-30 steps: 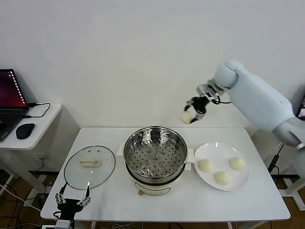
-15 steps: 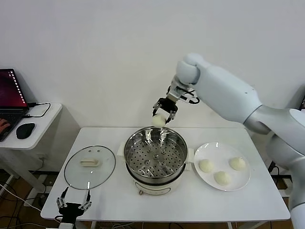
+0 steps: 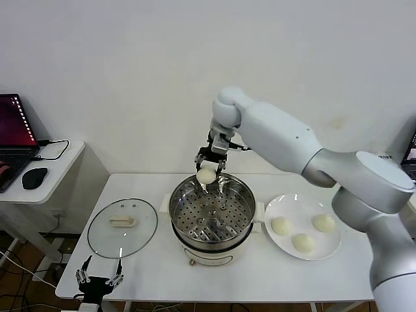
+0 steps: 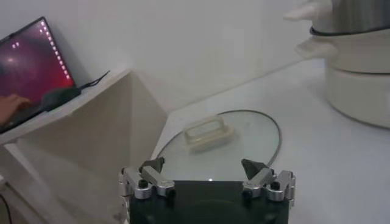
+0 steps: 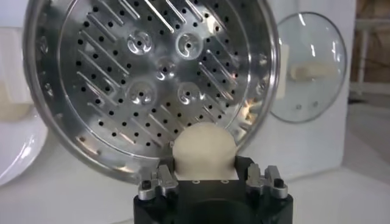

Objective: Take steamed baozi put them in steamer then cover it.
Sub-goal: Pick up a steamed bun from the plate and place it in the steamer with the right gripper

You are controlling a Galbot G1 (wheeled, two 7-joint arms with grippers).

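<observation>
The right gripper (image 3: 207, 170) clamps a smooth, cream-white baozi (image 3: 206, 175) above the far rim of the shiny, perforated steamer (image 3: 212, 211); its fingertips seem hidden behind the dough. The left gripper (image 3: 99, 273) idles wide near the glass cover (image 3: 122, 227).

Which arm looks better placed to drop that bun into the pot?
The right: its gripper holds a baozi above the steamer rim. The left gripper hangs open near the cover.
</observation>
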